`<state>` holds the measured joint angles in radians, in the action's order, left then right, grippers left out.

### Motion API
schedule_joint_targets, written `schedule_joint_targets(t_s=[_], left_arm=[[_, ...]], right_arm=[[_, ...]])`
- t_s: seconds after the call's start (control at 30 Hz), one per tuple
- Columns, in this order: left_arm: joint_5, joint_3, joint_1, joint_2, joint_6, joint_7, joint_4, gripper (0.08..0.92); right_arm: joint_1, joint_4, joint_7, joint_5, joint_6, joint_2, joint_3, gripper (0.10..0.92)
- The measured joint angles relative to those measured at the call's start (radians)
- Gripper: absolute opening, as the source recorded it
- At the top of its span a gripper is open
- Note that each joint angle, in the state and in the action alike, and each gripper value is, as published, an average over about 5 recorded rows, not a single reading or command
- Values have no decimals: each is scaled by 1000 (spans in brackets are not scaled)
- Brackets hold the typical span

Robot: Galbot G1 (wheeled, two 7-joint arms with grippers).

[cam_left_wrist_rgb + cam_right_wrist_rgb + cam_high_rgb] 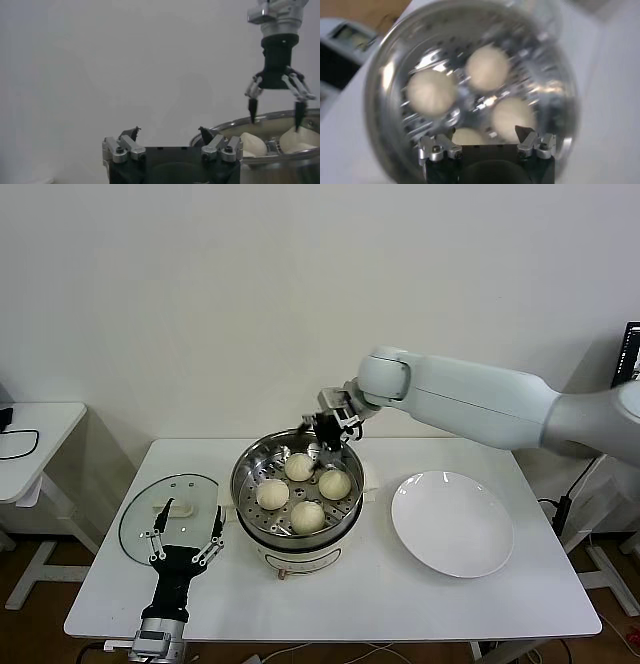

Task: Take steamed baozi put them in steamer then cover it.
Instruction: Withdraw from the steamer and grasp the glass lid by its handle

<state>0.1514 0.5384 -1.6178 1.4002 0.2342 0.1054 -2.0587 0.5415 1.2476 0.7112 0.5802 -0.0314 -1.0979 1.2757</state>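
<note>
Working from my left to my right, I am noting first the round clear glass lid with a white handle, which is lying flat on the white rectangular table near its left edge. My left gripper is hovering well above the lid's near right rim with its fingers spread wide and grasping nothing; its fingertips are pointing away from me, toward the lid and the pot. Just beside the lid, to its right, the wide round shiny steel steamer is standing uncovered on its white base. The four small cream-white steamed baozi are sitting on its perforated tray, close together, so I am judging the loading step complete and the covering step as the one in hand. My right gripper is hanging above the steamer's far rim, fingers released and pointing down, holding nothing. Further right, the flat round white plate is lying bare, well apart from both grippers. The coming move is turning on one relation: the lid lies immediately ahead of my left gripper, while the steamer stands between the lid and my right arm. I am therefore judging the left arm the nearer one for the lid. The carry runs rightward, from the lid's place over the steamer's open mouth, so my right gripper will be needing to clear that space.
</note>
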Motion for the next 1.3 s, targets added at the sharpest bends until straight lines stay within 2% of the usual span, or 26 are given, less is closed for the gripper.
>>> schedule_joint_targets(t_s=[0.33, 0.57, 0.9, 1.3], left_arm=[[64, 11, 26, -18, -20, 26, 2, 823], [145, 17, 51, -36, -30, 67, 21, 823], [270, 33, 87, -69, -37, 114, 71, 823], [512, 71, 101, -123, -68, 141, 181, 823]], right_arm=[[-230, 153, -548, 23, 164, 176, -264, 823], [-537, 207, -801, -21, 272, 224, -572, 823], [-1020, 237, -946, -139, 376, 146, -1076, 823], [-1452, 272, -953, -219, 452, -11, -1498, 823]])
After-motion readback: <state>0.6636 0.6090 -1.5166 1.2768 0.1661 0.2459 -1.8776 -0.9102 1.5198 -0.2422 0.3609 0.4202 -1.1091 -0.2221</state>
